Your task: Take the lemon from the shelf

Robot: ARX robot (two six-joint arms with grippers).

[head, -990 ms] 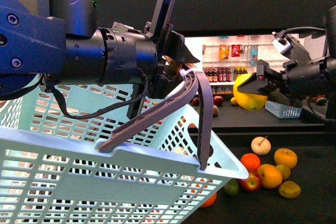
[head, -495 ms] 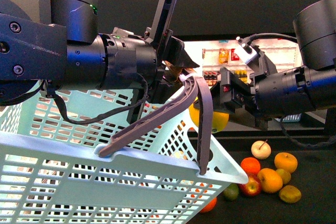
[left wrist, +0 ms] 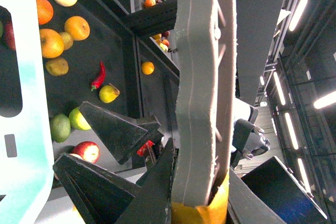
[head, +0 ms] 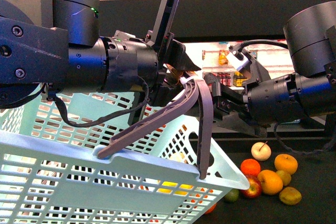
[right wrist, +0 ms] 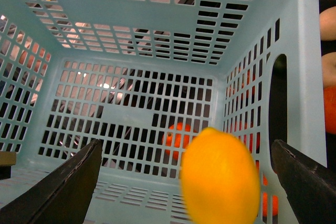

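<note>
Right wrist view, lemon [right wrist: 220, 174] released over basket [right wrist: 302, 14]

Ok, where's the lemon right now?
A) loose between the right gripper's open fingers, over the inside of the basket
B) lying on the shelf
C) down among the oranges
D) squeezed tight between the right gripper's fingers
A: the right wrist view shows the lemon in the gap of the wide-open right gripper, touching neither finger, with the inside of the basket behind it.
</note>
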